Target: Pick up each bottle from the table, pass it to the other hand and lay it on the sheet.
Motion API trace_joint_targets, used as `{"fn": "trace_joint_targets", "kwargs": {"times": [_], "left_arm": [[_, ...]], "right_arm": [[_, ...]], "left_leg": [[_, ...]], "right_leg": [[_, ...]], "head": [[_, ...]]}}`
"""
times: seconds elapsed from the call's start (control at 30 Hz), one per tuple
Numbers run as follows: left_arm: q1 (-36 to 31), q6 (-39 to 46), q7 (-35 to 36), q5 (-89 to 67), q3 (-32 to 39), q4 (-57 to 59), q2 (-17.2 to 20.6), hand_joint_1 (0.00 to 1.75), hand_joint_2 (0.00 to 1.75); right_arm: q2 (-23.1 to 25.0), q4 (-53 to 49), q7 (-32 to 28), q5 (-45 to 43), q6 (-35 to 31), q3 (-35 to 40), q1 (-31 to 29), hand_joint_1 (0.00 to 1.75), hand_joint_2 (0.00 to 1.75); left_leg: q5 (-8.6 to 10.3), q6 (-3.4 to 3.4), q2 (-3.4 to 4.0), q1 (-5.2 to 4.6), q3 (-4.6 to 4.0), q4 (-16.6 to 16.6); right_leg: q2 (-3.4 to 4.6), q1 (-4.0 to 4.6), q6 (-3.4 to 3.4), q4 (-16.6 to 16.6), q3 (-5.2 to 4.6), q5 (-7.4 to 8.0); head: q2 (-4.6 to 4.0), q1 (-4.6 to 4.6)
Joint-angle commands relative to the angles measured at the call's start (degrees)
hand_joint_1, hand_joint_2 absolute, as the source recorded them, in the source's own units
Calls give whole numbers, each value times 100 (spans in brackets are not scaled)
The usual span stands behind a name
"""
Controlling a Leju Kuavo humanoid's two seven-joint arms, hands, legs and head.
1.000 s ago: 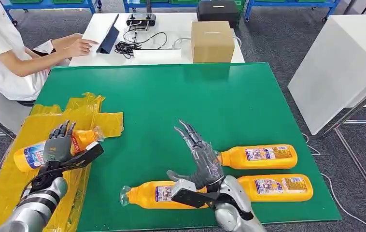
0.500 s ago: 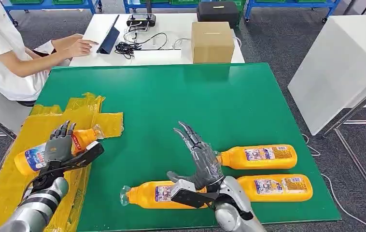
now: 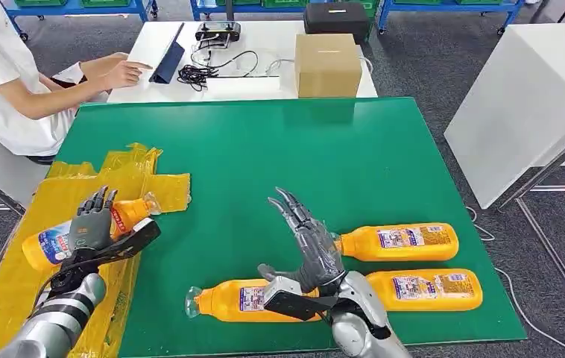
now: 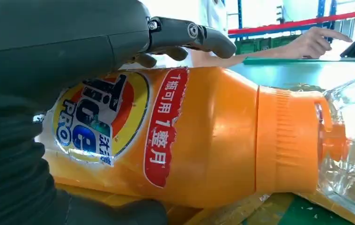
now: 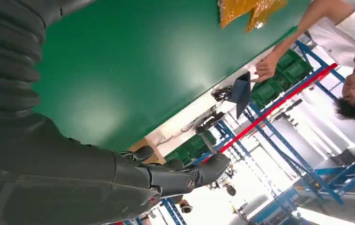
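One orange detergent bottle (image 3: 47,245) lies on the crumpled yellow sheet (image 3: 63,186), its clear cap toward the green table. My left hand (image 3: 89,226) sits over its middle with fingers stretched out. In the left wrist view the fingers (image 4: 189,35) arch above the bottle (image 4: 203,140) with a gap, and the thumb lies below it. My right hand (image 3: 309,250) hovers open, fingers spread, above the near bottle (image 3: 231,300). Another two bottles (image 3: 402,242) (image 3: 428,289) lie on their sides to its right.
The green table (image 3: 302,149) has free room across its far half. Behind it a white table carries a cardboard box (image 3: 328,63), cables and a tablet, where a person (image 3: 11,82) sits. A white cabinet (image 3: 525,104) stands to the right.
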Motion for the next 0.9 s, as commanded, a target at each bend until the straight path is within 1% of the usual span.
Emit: {"fn": "trace_joint_targets", "kwargs": {"times": [0.03,0.07,0.1,0.2,0.23,0.3,0.33,0.37,0.4,0.43,0.47,0.5,0.53,0.57,0.6,0.63,0.67,0.8,0.9], "left_arm": [[229,-107,1,12,-4,519,-173,0,175],[229,-107,1,12,-4,519,-173,0,175],[229,-107,1,12,-4,519,-173,0,175],[229,-107,1,12,-4,519,-173,0,175],[229,-107,1,12,-4,519,-173,0,175],[229,-107,1,12,-4,519,-173,0,175],[1468,-145,-2879,2892,36,-2361,-875,0,175],[1762,-179,-2736,4849,-111,-4197,-1093,0,175],[2013,-164,-2034,4539,-336,-5054,-1148,0,175],[2079,-179,-1946,4574,-358,-5257,-1143,0,175],[2083,-183,-1939,4582,-345,-5259,-1126,0,175],[2068,-217,-1976,4652,-301,-5161,-1084,0,175],[2068,-217,-1976,4652,-301,-5161,-1084,0,175],[2068,-217,-1976,4652,-301,-5161,-1084,0,175],[2068,-217,-1976,4652,-301,-5161,-1084,0,175],[1948,-194,-2477,4996,-147,-4733,-1053,0,175],[1957,-258,-2596,5117,-97,-4779,-1078,0,175],[2073,-489,-2633,5285,-82,-5164,-1102,0,175],[2104,-555,-2626,5324,-110,-5261,-1110,0,175]], "right_arm": [[-118,301,22,-6,29,109,-203,0,175],[-118,301,22,-6,29,109,-203,0,175],[-118,301,22,-6,29,109,-203,0,175],[-118,301,22,-6,29,109,-203,0,175],[-118,301,22,-6,29,109,-203,0,175],[-118,301,22,-6,29,109,-203,0,175],[-1126,-700,-1379,-499,1452,1004,94,0,175],[-1302,-1039,-1279,-485,1422,1059,337,0,175],[-1380,-1213,-1107,-331,1259,1100,475,0,175],[-1396,-1199,-1039,-261,1205,1142,471,0,175],[-1389,-1180,-1037,-260,1205,1149,457,0,175],[-1362,-1099,-1036,-260,1206,1161,398,0,175],[-1362,-1099,-1036,-260,1206,1161,398,0,175],[-1362,-1099,-1036,-260,1206,1161,398,0,175],[-1362,-1099,-1036,-260,1206,1161,398,0,175],[-1310,-960,-1050,-245,1179,1159,294,0,175],[-1308,-949,-1052,-240,1175,1160,302,0,175],[-1320,-976,-1047,-240,1160,1143,392,0,175],[-1331,-983,-1036,-240,1147,1127,425,0,175]], "left_leg": [[7,-9,26,5,-7,-11],[11,-12,32,10,-15,-15],[2,-5,16,1,2,-8],[3,-6,17,2,1,-8],[13,-13,34,13,-21,-15],[2,-4,14,-2,4,-7],[6,-8,25,5,-6,-11],[3,0,16,-10,13,-19],[3,3,-21,-2,-19,-3],[0,3,-27,5,-29,7],[-2,1,-32,3,-22,14],[-6,6,-18,-13,-7,11],[-12,6,-30,2,-41,25],[-19,4,6,17,-61,32],[7,14,21,-6,-105,6],[-3,11,48,1,-108,9],[-2,9,70,-5,-100,6],[6,10,25,-4,-109,10],[3,11,44,0,-108,8]], "right_leg": [[22,5,-2,-14,-12,15],[27,10,-3,-21,-20,22],[14,1,-1,-8,-2,7],[15,2,-1,-9,-3,8],[29,13,-4,-24,-25,25],[12,-2,0,-5,0,4],[22,5,-2,-14,-10,14],[13,-10,5,-17,8,6],[-24,-2,8,-13,-5,-1],[-30,4,9,-15,-14,-2],[-35,-1,6,-7,-15,-5],[-19,-18,10,-3,-66,-9],[-32,-3,8,-6,-81,-12],[4,10,6,-9,-104,-4],[20,-12,11,-3,-99,15],[47,-4,19,-8,-107,21],[67,-8,25,-8,-106,26],[27,-8,27,-9,-111,20],[40,-4,27,-9,-113,22]], "head": [[0,0],[0,0],[0,0],[0,0],[0,0],[0,0],[0,0],[0,0],[0,0],[0,-2],[0,-15],[0,-20],[0,-7],[0,20],[0,15],[0,7],[0,4],[0,9],[0,4]]}}
